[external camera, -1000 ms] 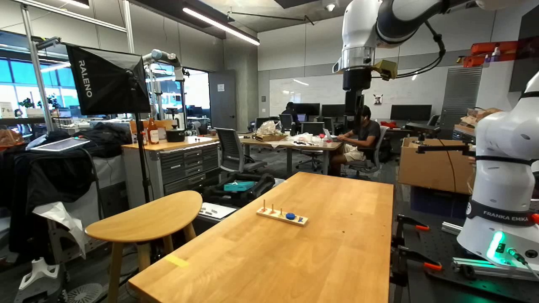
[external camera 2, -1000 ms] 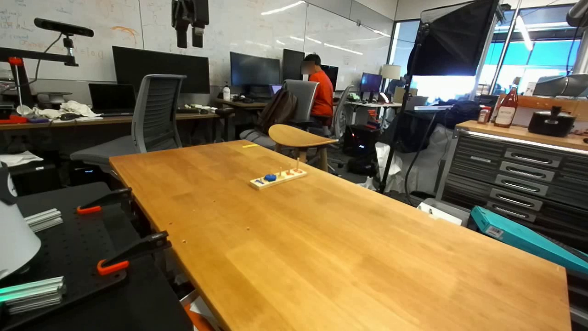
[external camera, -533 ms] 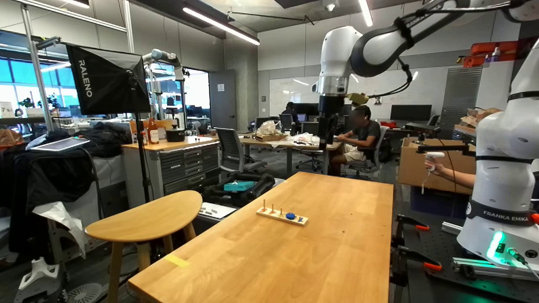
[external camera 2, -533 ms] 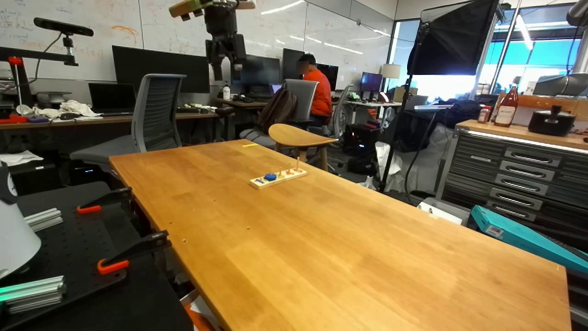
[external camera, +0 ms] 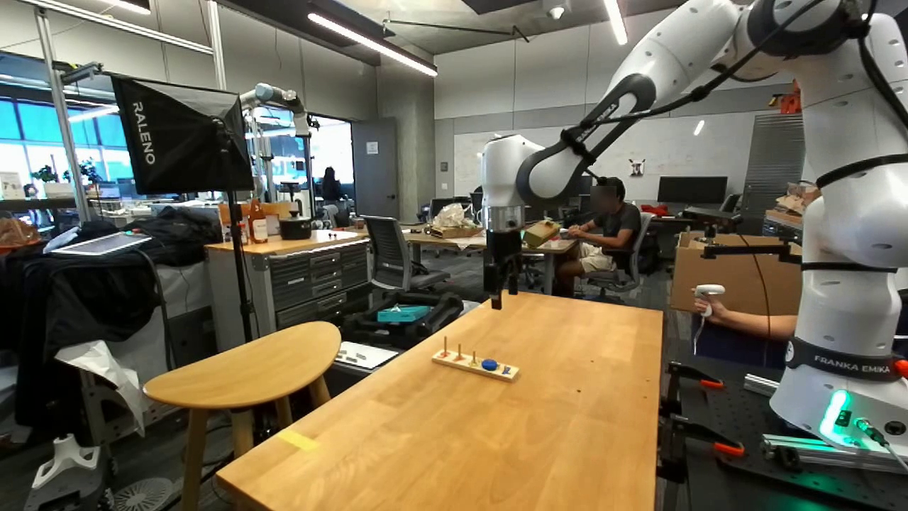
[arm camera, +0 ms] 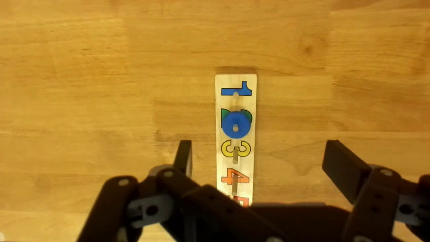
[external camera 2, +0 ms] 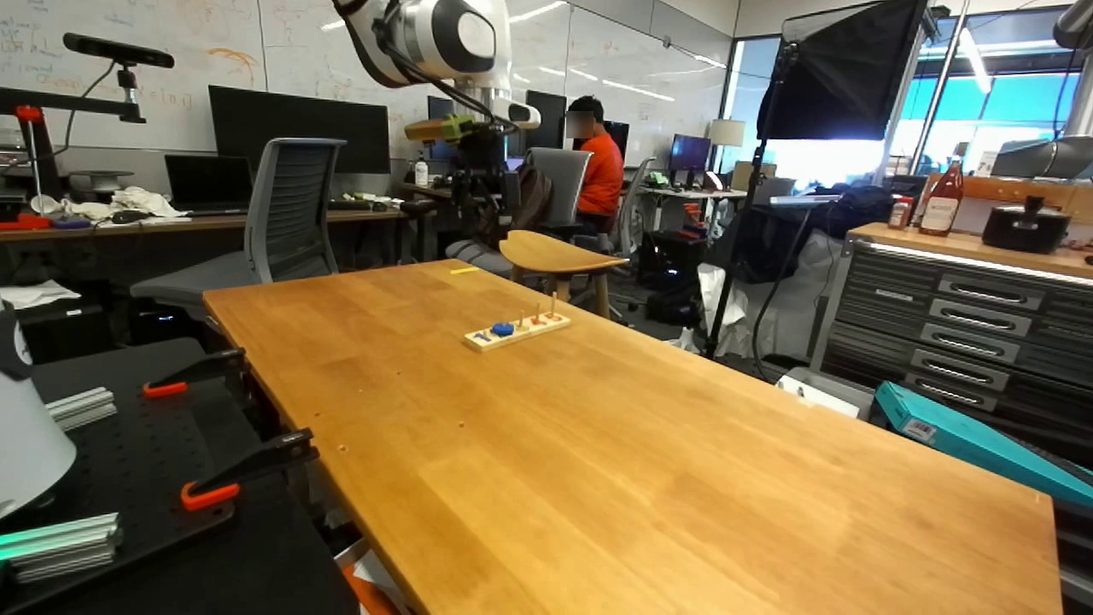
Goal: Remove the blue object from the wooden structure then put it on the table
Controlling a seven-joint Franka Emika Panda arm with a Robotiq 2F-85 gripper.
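"Lower than in the earlier frame: the hand (external camera: 504, 295) has come down toward the bench (external camera: 525, 440), and the white arm (external camera: 667, 53) stretches further out."

"Did anything else shift?"

"Somebody's white controller (external camera: 709, 290) sits a little lower too. The wooden peg board (arm camera: 235, 104) hasn't budged; it lies flat on the bench, near a long edge."

"And how does the hand stand?"

"Spread wide. In the wrist view its fingers (arm camera: 183, 156) are well apart, with the board showing in the gap between them."

"Where's the blue disc (arm camera: 229, 124), then?"

"Still on the board, with a peg (arm camera: 235, 128) poking through its middle. It sits between the blue 1 and the yellow 3, covering most of a green numeral."

"Is the hand touching it?"

"They're apart. In both exterior views the hand hangs higher than the board."

"What else is on the board?"

"Pegs stand at the 1, the 3 and the orange 4. The red 5 is partly hidden behind the hand."
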